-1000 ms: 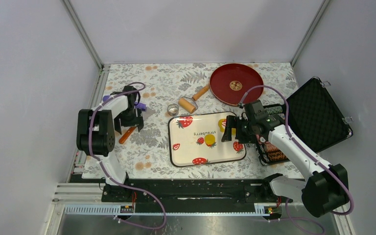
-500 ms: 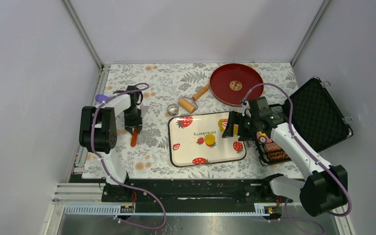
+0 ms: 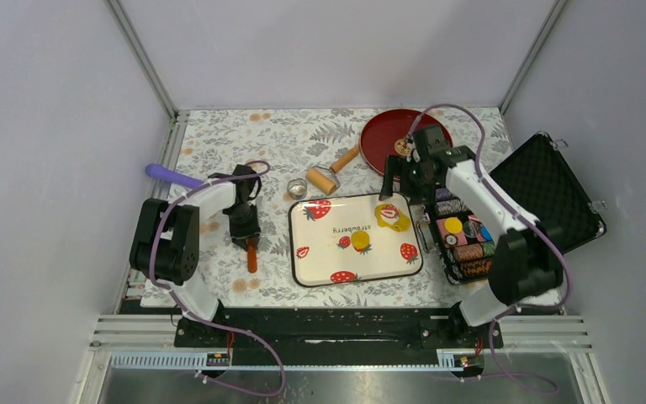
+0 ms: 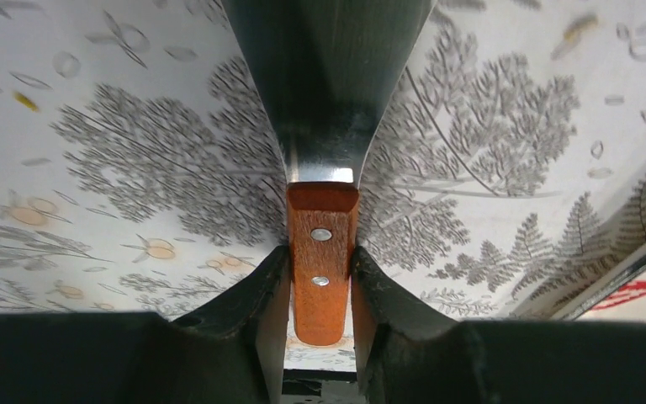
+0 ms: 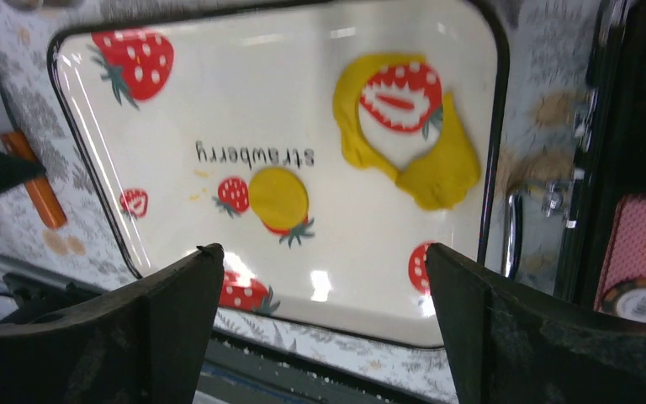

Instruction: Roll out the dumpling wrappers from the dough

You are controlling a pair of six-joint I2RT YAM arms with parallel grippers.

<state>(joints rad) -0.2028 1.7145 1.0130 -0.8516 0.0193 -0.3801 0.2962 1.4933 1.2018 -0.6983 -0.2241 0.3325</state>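
One dough (image 3: 393,217) patch lies flat in the 1 o'clock corner of the tray (image 3: 303,252). Its long axis runs roughly from 10 to 4 o'clock, and one round hole in it exposes a printed strawberry (image 5: 399,97). One dumpling wrapper (image 3: 360,240), a round disc, lies near tray centre. The right end effector (image 3: 397,181) hangs by that corner, jaws wide apart, holding nothing. On the bench (image 3: 277,139) at the tray's 9 o'clock, the left end effector (image 4: 321,286) clamps one scraper (image 4: 328,84) by its wooden handle, which points to 6 o'clock.
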